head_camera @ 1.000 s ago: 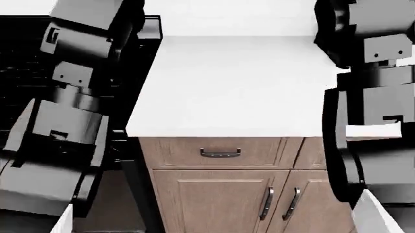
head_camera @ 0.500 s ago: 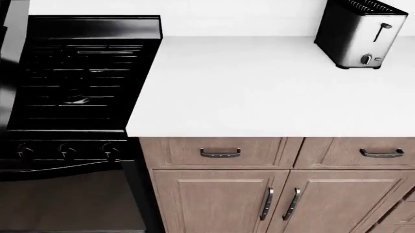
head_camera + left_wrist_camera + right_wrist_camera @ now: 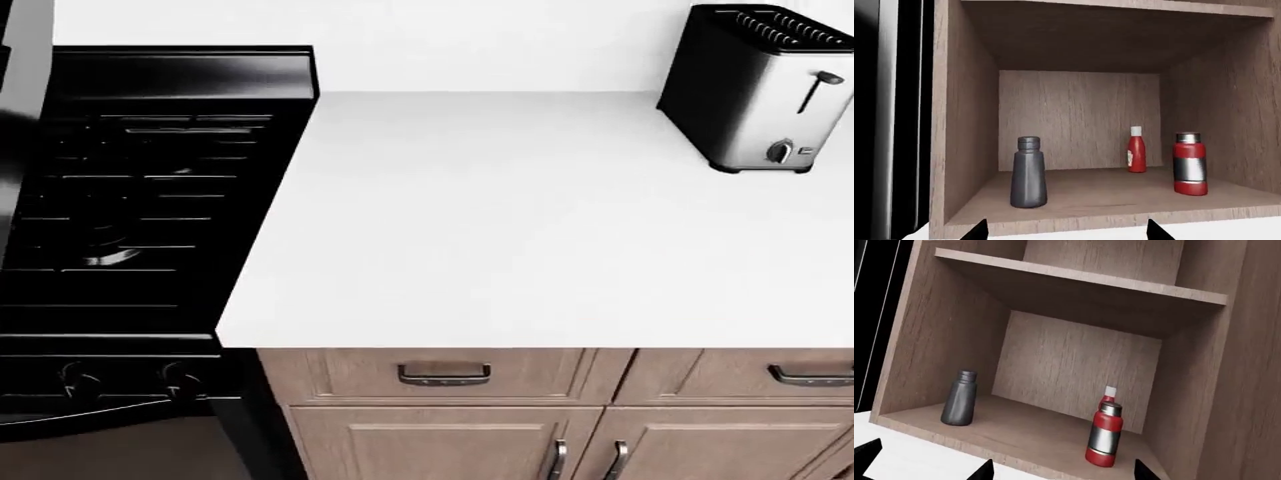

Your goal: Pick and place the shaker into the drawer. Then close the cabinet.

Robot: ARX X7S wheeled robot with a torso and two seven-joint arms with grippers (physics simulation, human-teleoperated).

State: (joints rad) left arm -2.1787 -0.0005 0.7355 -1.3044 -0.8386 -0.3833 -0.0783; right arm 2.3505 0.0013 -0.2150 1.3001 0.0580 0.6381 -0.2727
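Observation:
The shaker [image 3: 1189, 163], red with a silvery band and cap, stands upright on the lower shelf of an open wooden cabinet [image 3: 1074, 220], near its right wall. It also shows in the right wrist view [image 3: 1105, 435]. My left gripper [image 3: 1066, 231] is open and empty, in front of the shelf edge and apart from the shaker. My right gripper [image 3: 1062, 471] is open and empty, also in front of the shelf. Two drawer fronts [image 3: 441, 375] with dark curved handles sit shut under the counter. Neither gripper shows in the head view.
A dark grey bottle [image 3: 1028, 173] stands at the shelf's left, also in the right wrist view [image 3: 959, 398]. A slim red bottle with a white cap [image 3: 1137, 150] stands behind the shaker. A toaster [image 3: 761, 90] sits on the white counter [image 3: 507, 220], beside a black stove [image 3: 120, 200].
Both arms filled the sides of the head view a second ago; the right has left it, but part of the left still shows at its left edge. The head view has since shifted, so the counter, toaster and drawer fronts sit lower.

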